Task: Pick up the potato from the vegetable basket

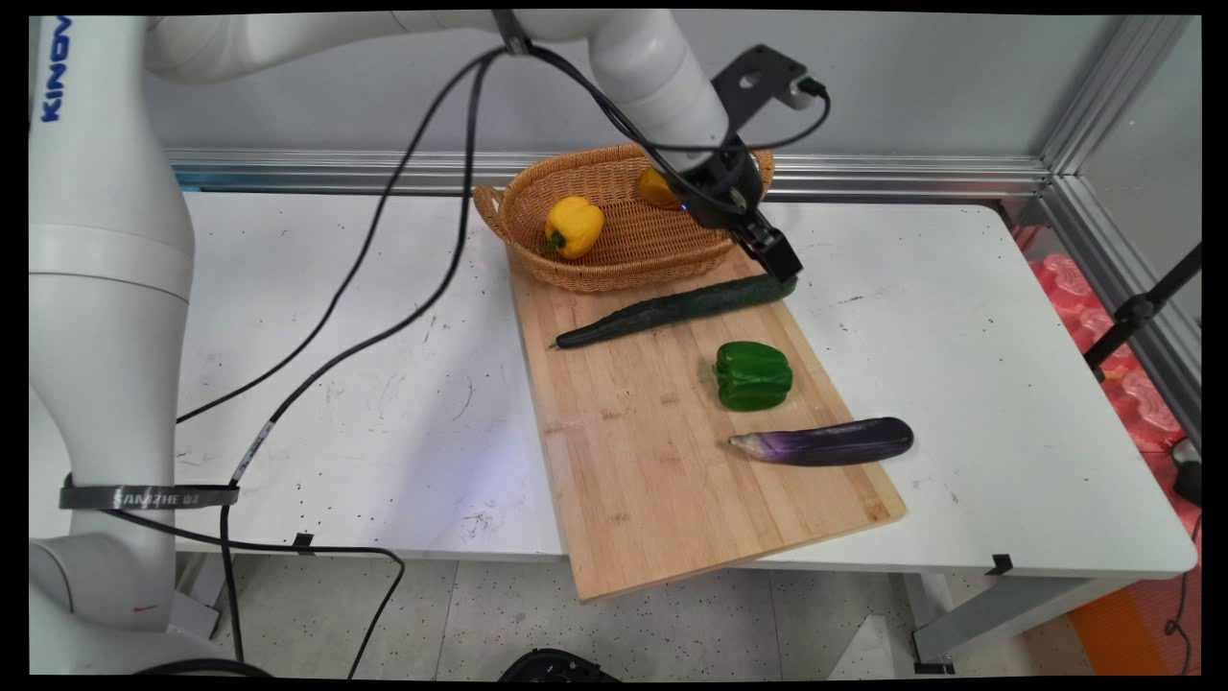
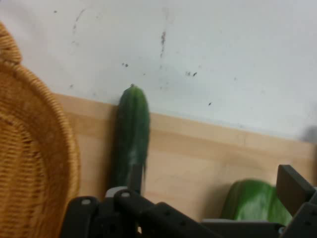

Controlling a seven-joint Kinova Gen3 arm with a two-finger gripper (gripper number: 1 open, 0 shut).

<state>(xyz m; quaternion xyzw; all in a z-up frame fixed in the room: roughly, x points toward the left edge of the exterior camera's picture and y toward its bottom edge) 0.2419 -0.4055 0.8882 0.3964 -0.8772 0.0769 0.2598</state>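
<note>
- Gripper (image 1: 779, 271) above the far right corner of the cutting board (image 1: 672, 451), over the thick end of the cucumber (image 1: 672, 309). Hand view (image 2: 208, 203): one finger (image 2: 134, 179) overlaps the cucumber (image 2: 132, 134), the other (image 2: 293, 187) stands well off to the side, so the jaws are spread wide and hold nothing.
- Cucumber lies flat across the board's far end, thick end toward the right edge, thin tip toward the left edge. Whether the finger presses it, only grazes it or is clear of it, cannot tell.
- Wicker basket (image 1: 614, 254) just behind the cucumber, its near side resting over the board's far edge; its rim (image 2: 34, 148) fills the left of the hand view.
- In the basket: a yellow bell pepper (image 1: 574, 226) at left; a second yellowish piece (image 1: 656, 188) at the back, mostly hidden by the wrist.
- Green bell pepper (image 1: 753, 375) on the board, nearer the camera than the cucumber, clear of it; also seen low in the hand view (image 2: 252, 201).
- Purple eggplant (image 1: 825, 443) nearer still, stem end on the board, round end hanging past the right edge.
- Board sits angled on the white table (image 1: 1007, 384), its near corner overhanging the table's front.
</note>
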